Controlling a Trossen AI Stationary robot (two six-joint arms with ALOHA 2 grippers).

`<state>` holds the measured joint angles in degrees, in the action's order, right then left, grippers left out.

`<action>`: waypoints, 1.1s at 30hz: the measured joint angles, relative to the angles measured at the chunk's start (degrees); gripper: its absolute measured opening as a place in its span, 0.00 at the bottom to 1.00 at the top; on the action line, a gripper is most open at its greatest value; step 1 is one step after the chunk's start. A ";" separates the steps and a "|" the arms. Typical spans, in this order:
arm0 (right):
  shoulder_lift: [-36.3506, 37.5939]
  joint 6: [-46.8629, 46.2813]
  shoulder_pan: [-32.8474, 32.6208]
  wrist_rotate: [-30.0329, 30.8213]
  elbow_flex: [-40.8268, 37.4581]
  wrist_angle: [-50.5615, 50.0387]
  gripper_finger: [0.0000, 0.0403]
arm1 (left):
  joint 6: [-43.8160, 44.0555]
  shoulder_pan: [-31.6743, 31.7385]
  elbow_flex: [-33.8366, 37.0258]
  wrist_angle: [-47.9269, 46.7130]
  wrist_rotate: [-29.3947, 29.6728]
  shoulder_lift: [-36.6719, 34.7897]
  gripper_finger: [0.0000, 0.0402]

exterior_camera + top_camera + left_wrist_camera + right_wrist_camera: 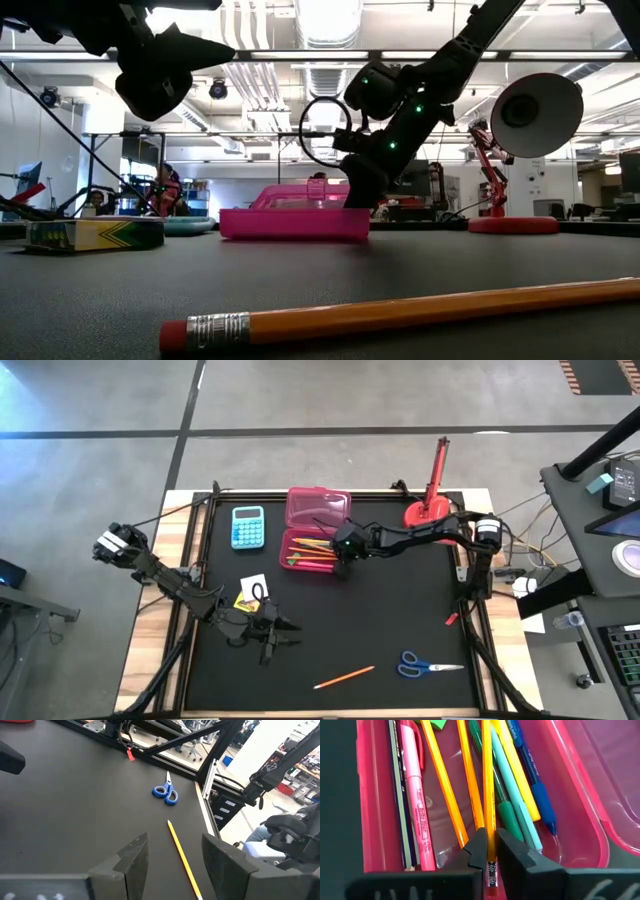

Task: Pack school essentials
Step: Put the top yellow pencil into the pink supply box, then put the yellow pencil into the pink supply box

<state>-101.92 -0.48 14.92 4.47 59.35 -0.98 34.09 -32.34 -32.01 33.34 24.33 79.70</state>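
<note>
Right wrist view shows the right gripper (491,854) clamped on an orange pencil (488,785), its eraser end pinched between the two dark fingers while the shaft runs forward over the open pink case (370,820). Already lying in that case, on either side of the held pencil, are a pink highlighter (416,795), two more orange pencils (445,790), a green pen (502,805), a teal pen (517,805), a yellow highlighter (520,775) and a dark blue pen (535,785).

From above, this gripper sits at the case's 3 o'clock edge, near the table's 12 o'clock side, with the light-blue calculator (248,526) at the case's 9 o'clock.

The left gripper (283,633) hangs above the black mat (380,610) toward 7 o'clock, its fingers (135,857) spread apart and empty. A loose orange pencil (344,677) lies on the mat at its 4 o'clock, apart from it, with the blue-handled scissors (428,664) further toward 3 o'clock. A small white-and-yellow pack (251,592) rests just at the gripper's 11 o'clock.
</note>
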 joint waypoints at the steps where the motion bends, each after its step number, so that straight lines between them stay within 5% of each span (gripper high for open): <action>1: -0.15 -0.12 0.00 0.00 0.00 0.04 0.09 | 0.02 -0.01 0.00 0.00 -0.01 0.00 0.41; 11: 2.92 -0.12 -0.02 -0.02 0.89 -2.14 0.32 | 0.12 -0.01 0.00 0.00 -0.01 0.00 0.41; 18: 8.79 0.38 -2.61 -4.97 0.98 -6.61 0.37 | 0.11 -0.01 0.00 0.00 -0.01 0.00 0.41; 23: 10.42 0.41 -10.47 -13.72 -1.66 -7.34 0.35 | 0.11 0.00 0.04 0.00 -0.01 0.00 0.41; 33: 10.52 -5.64 -34.99 -12.80 -5.34 -6.12 0.34 | 0.11 -0.01 0.11 -0.02 -0.03 0.00 0.41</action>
<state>-91.39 -6.12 -20.07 -8.33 54.02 -7.10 34.20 -32.35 -31.90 33.32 24.29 79.70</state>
